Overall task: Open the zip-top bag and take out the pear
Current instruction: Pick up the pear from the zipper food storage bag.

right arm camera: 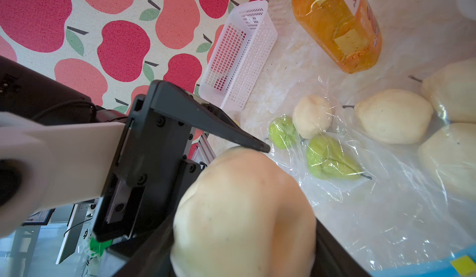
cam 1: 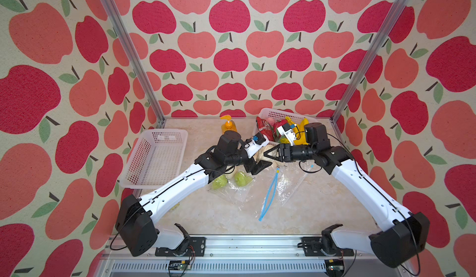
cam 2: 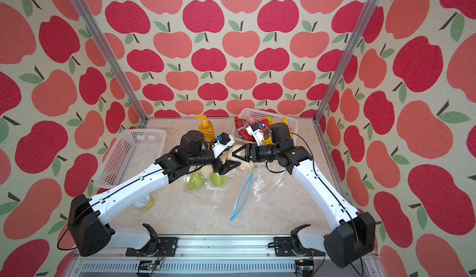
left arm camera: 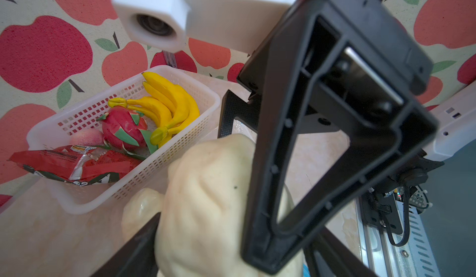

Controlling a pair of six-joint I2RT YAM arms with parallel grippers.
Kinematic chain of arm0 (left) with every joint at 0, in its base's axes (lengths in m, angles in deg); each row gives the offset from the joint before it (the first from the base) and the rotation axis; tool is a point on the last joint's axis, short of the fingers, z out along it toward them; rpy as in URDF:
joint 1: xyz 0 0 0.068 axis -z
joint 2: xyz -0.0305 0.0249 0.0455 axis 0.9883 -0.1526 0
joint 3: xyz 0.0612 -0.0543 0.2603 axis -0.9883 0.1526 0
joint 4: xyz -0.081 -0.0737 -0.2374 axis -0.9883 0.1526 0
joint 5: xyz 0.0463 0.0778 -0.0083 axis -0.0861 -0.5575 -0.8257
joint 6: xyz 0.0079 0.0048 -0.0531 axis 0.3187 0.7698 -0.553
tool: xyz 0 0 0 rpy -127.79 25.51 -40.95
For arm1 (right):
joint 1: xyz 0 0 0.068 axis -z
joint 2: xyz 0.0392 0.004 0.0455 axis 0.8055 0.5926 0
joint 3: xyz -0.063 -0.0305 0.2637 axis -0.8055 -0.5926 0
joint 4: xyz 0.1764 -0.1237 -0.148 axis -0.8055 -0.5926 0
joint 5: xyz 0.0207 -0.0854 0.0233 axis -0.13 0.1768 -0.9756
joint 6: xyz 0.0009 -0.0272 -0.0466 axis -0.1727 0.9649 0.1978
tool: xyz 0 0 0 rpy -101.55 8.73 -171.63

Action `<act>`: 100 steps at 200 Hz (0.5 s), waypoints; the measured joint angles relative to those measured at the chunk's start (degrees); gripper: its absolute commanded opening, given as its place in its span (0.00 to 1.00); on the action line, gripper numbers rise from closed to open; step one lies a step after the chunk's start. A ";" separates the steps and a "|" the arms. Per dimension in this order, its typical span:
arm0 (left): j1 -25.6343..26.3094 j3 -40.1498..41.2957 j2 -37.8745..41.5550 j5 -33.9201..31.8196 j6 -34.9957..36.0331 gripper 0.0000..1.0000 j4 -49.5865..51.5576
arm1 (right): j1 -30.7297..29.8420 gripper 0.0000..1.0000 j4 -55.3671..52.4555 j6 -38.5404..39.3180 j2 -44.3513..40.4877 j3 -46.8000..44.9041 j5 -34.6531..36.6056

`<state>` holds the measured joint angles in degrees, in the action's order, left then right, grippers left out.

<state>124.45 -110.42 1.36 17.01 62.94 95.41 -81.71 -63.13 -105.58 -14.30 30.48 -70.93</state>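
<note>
Above the bag's (cam 1: 286,183) far edge, the left gripper (cam 1: 261,166) and right gripper (cam 1: 268,156) are meeting around one pale pear (right arm camera: 244,211). It is hanging bare of film, off the table. The bag's zip (cam 1: 262,212) is gaping, its two blue strips lying apart, and other pears (right arm camera: 394,116) are lying under the film.

This is looking like a pass between the grippers, with the pear already out of the bag. To do it well, the receiving side should be clamping across the pear's widest part, square to the other pair of fingers so the two are not colliding. The giving side should be letting go only once that clamp is firm. The skin looks smooth and rounded, so a shallow pinch near the tips is risking a slip back onto the bag. After that, the pear should be travelling sideways away from the bag, high enough that no plastic is dragging along.

The right gripper's fingers (left arm camera: 270,159) are standing wide, and in the right wrist view the pear is filling the gap between them, but they are opening. The left gripper's fingers (right arm camera: 219,123) are also spread wide and straddling the pear, with one tip touching its top. I cannot tell whether they are actually squeezing it.
</note>
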 measured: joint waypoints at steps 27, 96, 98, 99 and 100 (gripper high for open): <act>-0.09 -0.02 0.00 -1.11 -0.61 0.54 -0.44 | -0.07 0.82 1.51 -1.49 0.20 0.00 0.52; -14.75 0.04 0.02 -5.40 -7.80 0.47 2.67 | 5.14 0.95 -0.26 -4.96 0.13 0.57 8.98; -15.74 0.04 0.02 -5.64 -8.11 0.47 2.86 | 5.31 0.95 -0.55 -4.94 0.13 0.57 9.46; -16.33 0.07 0.02 -5.60 -8.24 0.47 2.97 | 5.38 0.95 -0.66 -4.96 0.13 0.57 9.77; -16.61 0.07 0.02 -5.64 -8.28 0.47 3.04 | 5.40 0.94 -0.72 -4.94 0.13 0.57 9.90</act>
<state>107.83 -110.35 1.38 11.37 54.65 98.45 -76.31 -63.85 -110.52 -14.17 31.05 -61.03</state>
